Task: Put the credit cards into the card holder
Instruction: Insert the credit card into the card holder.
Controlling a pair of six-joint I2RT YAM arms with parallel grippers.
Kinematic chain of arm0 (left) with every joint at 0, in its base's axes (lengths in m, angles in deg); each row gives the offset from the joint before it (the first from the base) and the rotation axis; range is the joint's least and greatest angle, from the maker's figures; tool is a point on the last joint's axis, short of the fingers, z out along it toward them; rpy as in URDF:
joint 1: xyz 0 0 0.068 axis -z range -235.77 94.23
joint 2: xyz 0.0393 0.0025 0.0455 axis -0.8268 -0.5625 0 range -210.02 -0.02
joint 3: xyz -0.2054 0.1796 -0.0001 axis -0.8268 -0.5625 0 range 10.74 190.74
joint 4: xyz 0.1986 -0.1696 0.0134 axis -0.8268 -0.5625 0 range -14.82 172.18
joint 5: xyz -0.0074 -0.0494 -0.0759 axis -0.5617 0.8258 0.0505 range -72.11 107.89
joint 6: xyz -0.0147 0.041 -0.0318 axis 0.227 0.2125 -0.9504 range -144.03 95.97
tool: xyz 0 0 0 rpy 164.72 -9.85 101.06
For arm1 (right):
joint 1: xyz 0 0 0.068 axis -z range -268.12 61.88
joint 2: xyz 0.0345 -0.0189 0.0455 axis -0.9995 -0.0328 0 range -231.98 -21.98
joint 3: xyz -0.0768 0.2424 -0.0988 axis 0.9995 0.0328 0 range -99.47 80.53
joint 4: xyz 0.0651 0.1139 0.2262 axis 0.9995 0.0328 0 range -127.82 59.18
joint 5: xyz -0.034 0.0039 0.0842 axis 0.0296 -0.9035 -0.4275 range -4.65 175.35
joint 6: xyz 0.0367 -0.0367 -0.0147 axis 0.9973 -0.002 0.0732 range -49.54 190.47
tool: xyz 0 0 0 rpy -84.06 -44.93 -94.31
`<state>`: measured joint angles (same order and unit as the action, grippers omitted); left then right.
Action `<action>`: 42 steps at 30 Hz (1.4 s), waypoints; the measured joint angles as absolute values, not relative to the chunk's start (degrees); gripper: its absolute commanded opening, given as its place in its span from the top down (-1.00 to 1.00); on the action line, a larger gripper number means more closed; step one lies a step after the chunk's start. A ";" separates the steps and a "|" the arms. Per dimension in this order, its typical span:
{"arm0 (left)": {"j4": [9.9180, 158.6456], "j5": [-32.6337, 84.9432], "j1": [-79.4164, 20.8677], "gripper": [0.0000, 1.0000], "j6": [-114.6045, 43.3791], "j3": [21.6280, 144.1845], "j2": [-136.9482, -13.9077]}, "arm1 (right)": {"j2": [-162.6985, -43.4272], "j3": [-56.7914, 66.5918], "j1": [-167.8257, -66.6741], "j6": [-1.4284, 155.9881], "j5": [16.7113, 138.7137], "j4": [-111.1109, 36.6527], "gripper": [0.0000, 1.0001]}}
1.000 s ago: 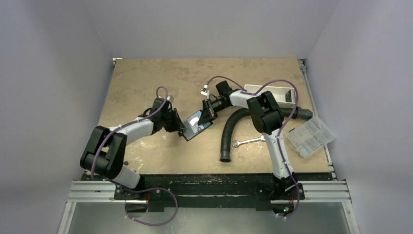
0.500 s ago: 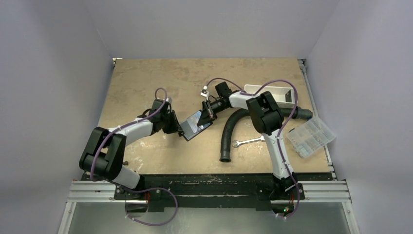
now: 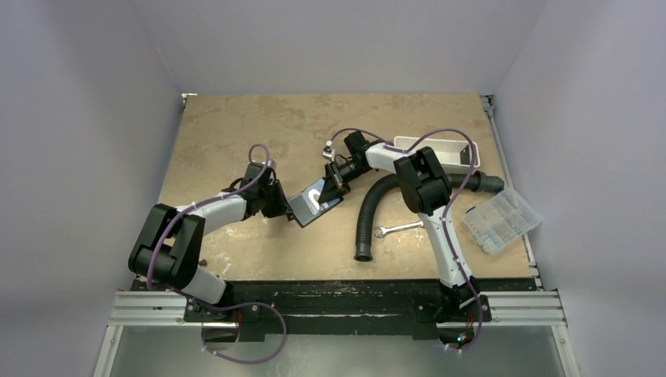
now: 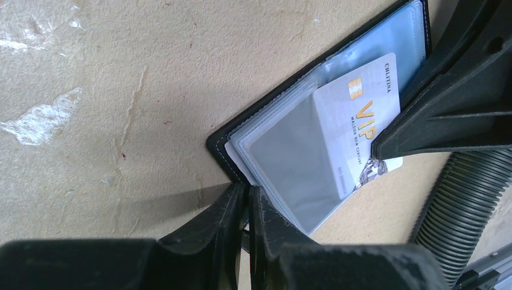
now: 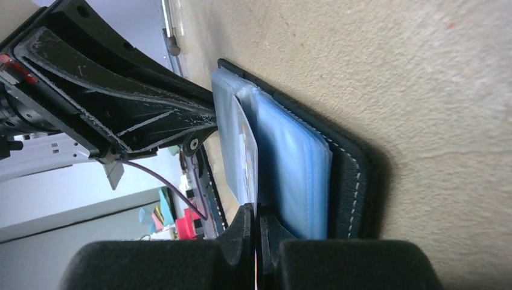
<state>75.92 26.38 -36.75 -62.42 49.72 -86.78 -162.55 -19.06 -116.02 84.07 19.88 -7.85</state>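
Note:
The black card holder lies open at the table's middle, its clear sleeves fanned out. My left gripper pinches its near-left corner: in the left wrist view the jaws are shut on the sleeve edges beside the black cover. A white credit card printed "VIP" sits partly inside a sleeve. My right gripper is shut on that card's outer end. Edge-on in the right wrist view, the card runs into the closed jaws, next to blue-tinted sleeves and the cover.
A black corrugated hose curves just right of the holder, with a silver wrench beside it. A white tray stands at the back right. A clear compartment box lies at the right edge.
My right jaws have closed onto the card. The left jaws have narrowed a little on the holder's corner. Both arms have barely shifted.

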 measured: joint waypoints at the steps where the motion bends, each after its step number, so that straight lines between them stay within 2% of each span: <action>1: 75.94 26.38 -36.75 0.76 -62.42 49.72 -86.78 | -163.04 -19.80 -116.02 83.90 19.90 -6.62 1.00; 16: 77.03 27.17 -36.99 0.78 -62.49 49.26 -86.85 | -163.45 -22.97 -116.92 81.38 21.72 -1.20 1.00; 19: 77.07 27.26 -37.01 0.78 -62.47 49.24 -86.87 | -163.45 -22.97 -117.36 81.75 21.67 -1.68 0.93; 23: 77.42 27.32 -37.01 0.78 -62.49 49.24 -86.96 | -163.49 -22.97 -118.27 82.34 21.74 -1.99 0.77; 30: 77.86 27.35 -37.03 0.78 -62.49 49.17 -87.07 | -162.75 -20.96 -119.43 86.34 22.53 -4.79 0.28; 33: 77.97 27.35 -37.03 0.78 -62.47 49.11 -87.07 | -160.43 -17.88 -119.28 88.49 23.33 -8.11 0.18; 39: 78.63 27.35 -37.03 0.78 -62.47 48.80 -87.00 | -156.68 -13.46 -119.17 90.45 26.83 -12.37 0.19; 42: 78.74 27.37 -37.03 0.78 -62.49 48.76 -87.00 | -156.02 -12.35 -119.00 91.13 27.84 -13.55 0.33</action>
